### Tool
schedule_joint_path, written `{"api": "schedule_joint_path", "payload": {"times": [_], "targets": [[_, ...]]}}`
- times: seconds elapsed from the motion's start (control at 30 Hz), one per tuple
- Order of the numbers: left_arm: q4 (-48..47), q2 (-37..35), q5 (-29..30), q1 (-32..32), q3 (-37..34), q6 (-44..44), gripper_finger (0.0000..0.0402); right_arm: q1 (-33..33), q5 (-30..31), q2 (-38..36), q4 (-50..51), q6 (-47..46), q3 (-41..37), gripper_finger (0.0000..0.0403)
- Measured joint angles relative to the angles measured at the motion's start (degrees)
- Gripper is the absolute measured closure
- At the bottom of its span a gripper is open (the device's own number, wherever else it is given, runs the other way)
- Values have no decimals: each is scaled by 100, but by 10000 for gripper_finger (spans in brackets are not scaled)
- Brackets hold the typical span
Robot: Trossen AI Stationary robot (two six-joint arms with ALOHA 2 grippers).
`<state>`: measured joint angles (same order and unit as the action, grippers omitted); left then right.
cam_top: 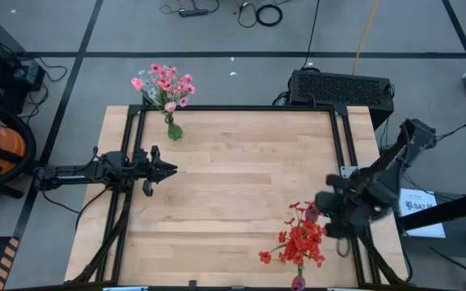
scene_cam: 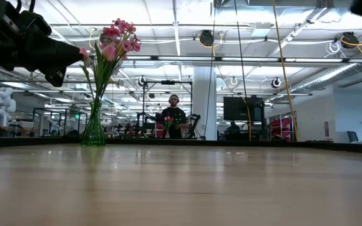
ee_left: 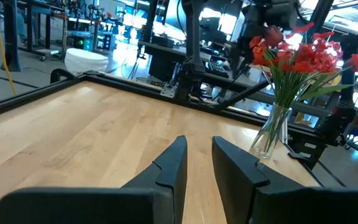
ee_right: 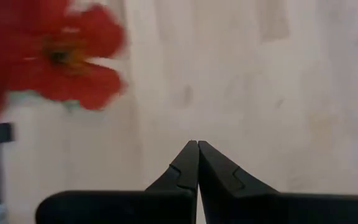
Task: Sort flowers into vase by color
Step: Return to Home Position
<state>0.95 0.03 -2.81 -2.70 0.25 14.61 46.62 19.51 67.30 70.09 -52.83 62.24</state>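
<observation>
Checking clearance for the right arm's pull-back.

Landmark: clear vase (ee_left: 271, 134), near 1 edge of the worktop (cam_top: 233, 162). The red flowers (cam_top: 302, 241) stand in it, stems upright, heads fanned out above the rim.

Right hand (ee_right: 196, 151): just beside those heads, on the side of the clear vase away from the left arm. It points down at bare wood with its 2 fingers pressed together, holding nothing. 1 red bloom shows close in the right wrist view, apart from the fingers.

Judgement: the bunch lies to 1 side of this hand, so the safe way out is up and away from the clear vase. A sweep across it could catch a head and tip the vase.

Left hand (ee_left: 199, 142): well apart from the clear vase, across the worktop and aimed well to 1 side of it. Fingers slightly spread, empty.

Pink flowers (cam_top: 167, 83) in the green vase (cam_top: 173, 130): diagonally opposite the clear vase, at the far corner.
</observation>
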Motion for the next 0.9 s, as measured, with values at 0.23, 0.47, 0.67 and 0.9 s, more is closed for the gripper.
{"api": "schedule_joint_path", "payload": {"times": [0.23, 0.47, 0.67, 0.9], "targets": [[0, -1, 0, 0, 0, 0, 320, -1484, -63, -459, -353, 2194, 0, 403], [0, -1, 0, -2, 2, 1, 320, -2520, -237, -967, -1310, 3708, -3, 403], [0, 0, 0, 0, 0, 2, 320, -3048, -1069, -1325, -4111, 5071, -946, 403], [2, -1, 0, 0, 1, 1, 320, -3782, -1260, -2095, -5995, 4871, -2745, 403]]}}
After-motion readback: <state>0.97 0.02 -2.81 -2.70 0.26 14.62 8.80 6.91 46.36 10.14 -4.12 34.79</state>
